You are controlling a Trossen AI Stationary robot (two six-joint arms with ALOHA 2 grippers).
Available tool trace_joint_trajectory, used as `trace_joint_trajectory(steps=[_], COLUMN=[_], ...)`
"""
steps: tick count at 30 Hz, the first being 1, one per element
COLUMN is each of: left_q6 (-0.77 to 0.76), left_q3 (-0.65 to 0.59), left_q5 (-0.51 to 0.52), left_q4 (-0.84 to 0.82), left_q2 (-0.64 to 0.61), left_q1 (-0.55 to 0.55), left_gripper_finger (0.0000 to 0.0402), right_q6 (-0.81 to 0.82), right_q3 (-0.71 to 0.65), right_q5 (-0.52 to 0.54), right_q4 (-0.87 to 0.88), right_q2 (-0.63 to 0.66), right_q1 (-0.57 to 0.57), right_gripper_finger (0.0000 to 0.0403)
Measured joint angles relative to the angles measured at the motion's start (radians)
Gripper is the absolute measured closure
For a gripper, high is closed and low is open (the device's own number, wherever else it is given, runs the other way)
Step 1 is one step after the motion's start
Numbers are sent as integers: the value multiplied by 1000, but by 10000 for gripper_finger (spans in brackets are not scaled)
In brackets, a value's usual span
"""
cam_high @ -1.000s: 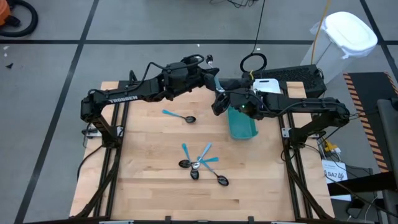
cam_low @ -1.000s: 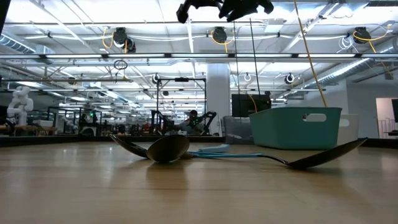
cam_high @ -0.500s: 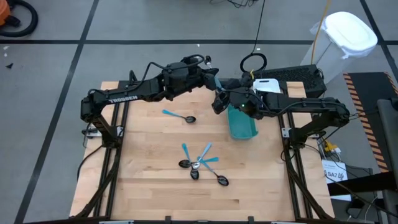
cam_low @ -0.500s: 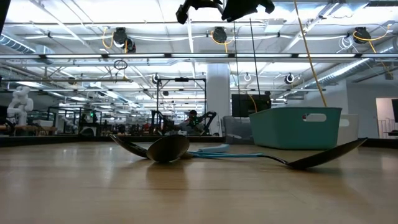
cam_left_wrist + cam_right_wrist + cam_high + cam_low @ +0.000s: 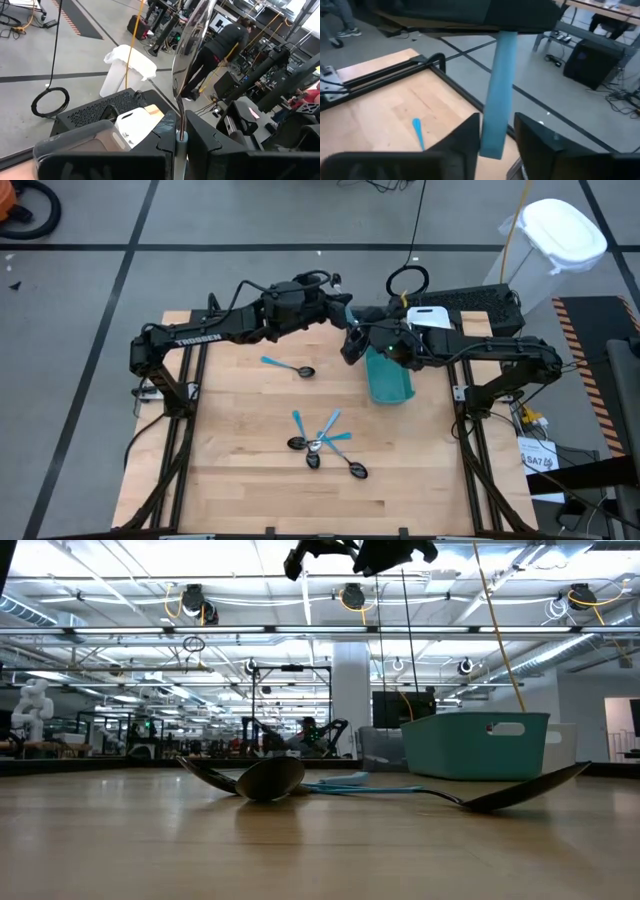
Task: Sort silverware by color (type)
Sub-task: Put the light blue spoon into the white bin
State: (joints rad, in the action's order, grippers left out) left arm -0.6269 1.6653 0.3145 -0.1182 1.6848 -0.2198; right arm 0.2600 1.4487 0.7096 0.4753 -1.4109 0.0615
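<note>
My left gripper (image 5: 343, 308) is raised over the table's far middle, shut on a spoon with a shiny head (image 5: 192, 45) and a light-blue handle (image 5: 497, 90). My right gripper (image 5: 352, 343) is just beside and below it, open, with its fingers either side of the handle's lower end (image 5: 492, 142). One blue-handled spoon (image 5: 290, 367) lies flat on the wood left of centre. Several more blue-handled spoons (image 5: 325, 445) lie crossed in a heap toward the near edge. My left gripper pinches the spoon between its two fingers where the blue handle meets the neck (image 5: 181, 142). The fingers come about level from the table's left and lie across the spoon. It is lifted clear and roughly upright, head above the fingers, handle hanging below. My right gripper has a narrow gap on one side of the handle's end; whether the other finger (image 5: 470, 135) touches it, I cannot tell.
A teal bin (image 5: 388, 377) stands on the table right of centre, under the right arm. A white bin (image 5: 430, 317) and a dark bin (image 5: 470, 302) sit at the far right. A person (image 5: 220, 55) stands in the room beyond. Bare wood lies left and near.
</note>
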Motion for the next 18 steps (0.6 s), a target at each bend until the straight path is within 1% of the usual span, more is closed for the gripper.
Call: trace_joint_trajectory(steps=[3,5,9,11,13,15,18], left_q6=[4,13,26,20,26,14,-2], left_q3=[0,0,0,0,0,0,0], left_q5=[1,0,-29,-54,-112,-163,-169], left_q4=[0,0,-12,-24,-39,-87,-170], left_q2=[0,0,0,0,0,-7,-28], left_q1=[6,9,9,8,-1,-12,-29], left_gripper_finger=[376,376,375,367,344,308,251], right_q6=[11,15,23,32,59,81,108], right_q3=[0,0,0,0,0,0,0], right_q5=[-5,-4,-5,-7,-7,-5,-4], right_q4=[2,8,19,27,30,30,32], right_q2=[0,0,1,1,1,1,1], right_q1=[0,1,0,0,-6,-10,-11], right_gripper_finger=[329,347,347,347,347,347,347])
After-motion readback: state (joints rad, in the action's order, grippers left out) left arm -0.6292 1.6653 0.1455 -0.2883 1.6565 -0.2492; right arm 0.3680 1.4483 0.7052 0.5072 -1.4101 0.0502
